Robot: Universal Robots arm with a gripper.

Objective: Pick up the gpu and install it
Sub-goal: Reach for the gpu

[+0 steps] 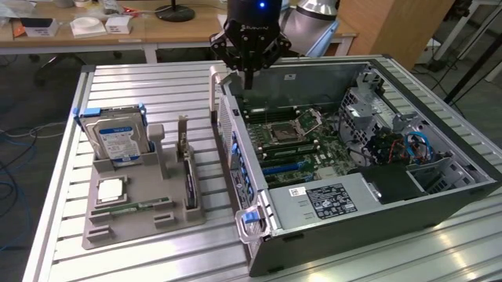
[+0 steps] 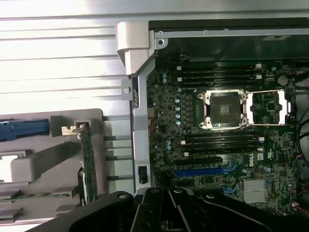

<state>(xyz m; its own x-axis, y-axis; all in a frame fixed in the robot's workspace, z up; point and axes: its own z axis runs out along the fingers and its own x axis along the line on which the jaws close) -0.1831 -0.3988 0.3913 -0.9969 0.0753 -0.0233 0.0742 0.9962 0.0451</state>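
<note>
1. The hand [image 1: 248, 82] is shut tight, fingers together and pointing straight down, with nothing in it.
2. It hangs from the arm over the far end of the open case [image 1: 330, 235], just above the case's wall on the exterior view's left. The wrist view looks down past it onto the motherboard [image 2: 217, 145].
3. The gpu [image 1: 187, 176] is not in the case. It stands on edge in a slot of the grey tray [image 1: 117, 229] on the table [image 1: 157, 82], just beside the case on the exterior view's left.
4. From the hand, the card lies nearer and lower, and off to the exterior view's left. They are apart, with the case wall between them.
5. Its long axis runs near to far, roughly parallel to that wall. The silver bracket [image 2: 72, 129] is at the far end, the end closer to the hand.
6. The drive [image 1: 117, 138] stands further to the exterior view's left in the same tray.
7. By my reckoning the pick-up is not yet done, since the card sits untouched in its slot.
</note>
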